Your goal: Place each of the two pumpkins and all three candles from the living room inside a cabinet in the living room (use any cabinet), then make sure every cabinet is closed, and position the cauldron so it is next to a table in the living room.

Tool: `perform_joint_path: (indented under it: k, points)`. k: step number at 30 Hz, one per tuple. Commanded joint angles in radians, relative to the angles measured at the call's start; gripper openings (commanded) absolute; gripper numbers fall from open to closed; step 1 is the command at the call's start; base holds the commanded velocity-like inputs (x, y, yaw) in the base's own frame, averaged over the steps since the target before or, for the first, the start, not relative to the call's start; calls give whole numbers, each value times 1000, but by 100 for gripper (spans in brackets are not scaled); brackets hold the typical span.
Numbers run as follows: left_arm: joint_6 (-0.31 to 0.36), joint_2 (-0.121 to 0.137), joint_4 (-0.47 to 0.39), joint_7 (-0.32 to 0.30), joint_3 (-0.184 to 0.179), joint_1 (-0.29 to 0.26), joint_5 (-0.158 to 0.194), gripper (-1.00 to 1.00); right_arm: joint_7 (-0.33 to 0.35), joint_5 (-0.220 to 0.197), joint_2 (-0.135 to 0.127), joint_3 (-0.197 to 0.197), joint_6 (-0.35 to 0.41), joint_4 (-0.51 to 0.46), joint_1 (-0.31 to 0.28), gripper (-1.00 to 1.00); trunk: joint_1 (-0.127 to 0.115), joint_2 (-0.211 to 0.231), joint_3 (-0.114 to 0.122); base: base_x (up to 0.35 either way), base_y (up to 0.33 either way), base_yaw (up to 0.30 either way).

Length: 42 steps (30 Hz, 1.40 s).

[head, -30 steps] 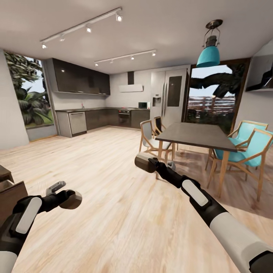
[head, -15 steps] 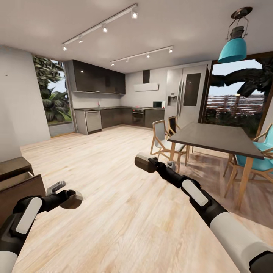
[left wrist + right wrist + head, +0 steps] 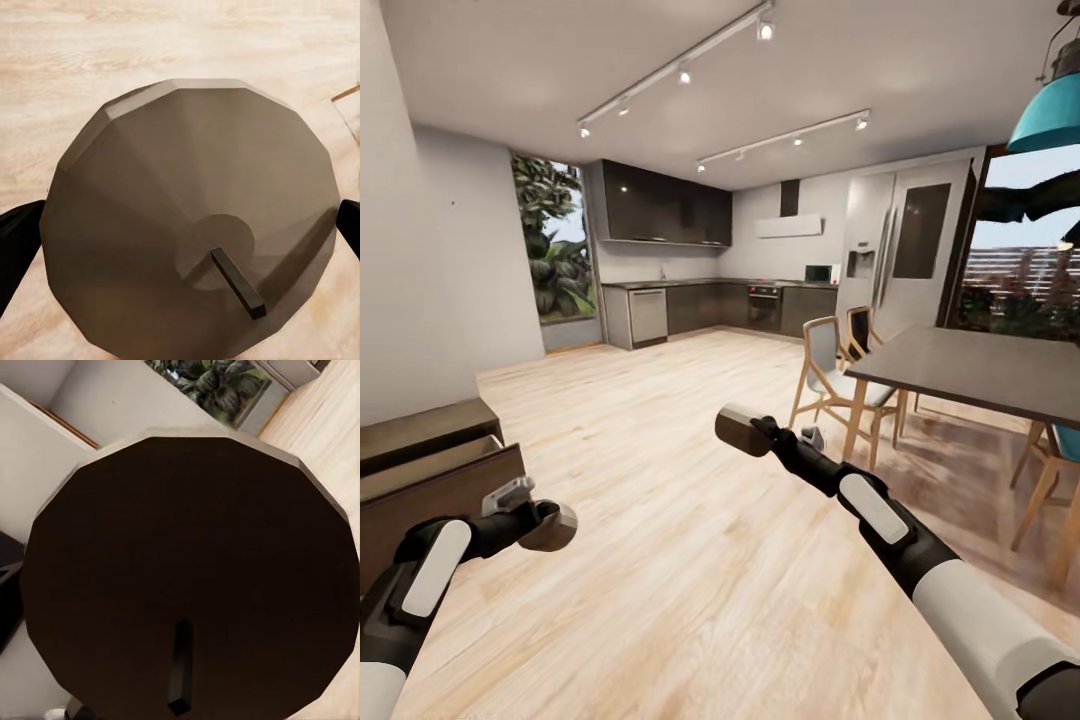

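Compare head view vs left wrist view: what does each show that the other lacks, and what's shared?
Head view alone: the dark-brown cabinet at the left with a drawer pulled open, the dining table and chairs, the kitchen units, and the right gripper holding a candle.

Left wrist view alone: a close look at the top of the candle in the left gripper, with its small dark wick.

Shared: that left-hand candle and the pale wood floor.

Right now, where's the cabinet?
Head view: the cabinet sits at the left edge against the white wall, just beyond the left gripper, with one drawer pulled out.
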Motion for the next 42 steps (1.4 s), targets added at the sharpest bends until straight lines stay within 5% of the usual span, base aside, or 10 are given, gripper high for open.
perform_joint_path:
  k: [1, 11, 38, 42]
  points:
    - [4, 0, -1, 9, 1, -1, 11, -100, 0, -11, -1, 2, 2, -1, -1, -100, 0, -1, -2, 136, -171, 269]
    - [4, 1, -1, 4, 3, -1, 14, -100, -31, -11, -3, 2, 0, -1, -1, -100, 0, -1, -6, 18, -27, 270]
    - [4, 1, -1, 4, 2, -1, 14, -100, -35, -8, -1, 13, 3, -5, -1, -100, -103, 188, 60, 0, 0, 256]
    - [4, 1, -1, 4, 2, -1, 13, -100, -80, -5, -1, 10, 2, -8, -1, -100, -119, 216, 69, 0, 0, 239]
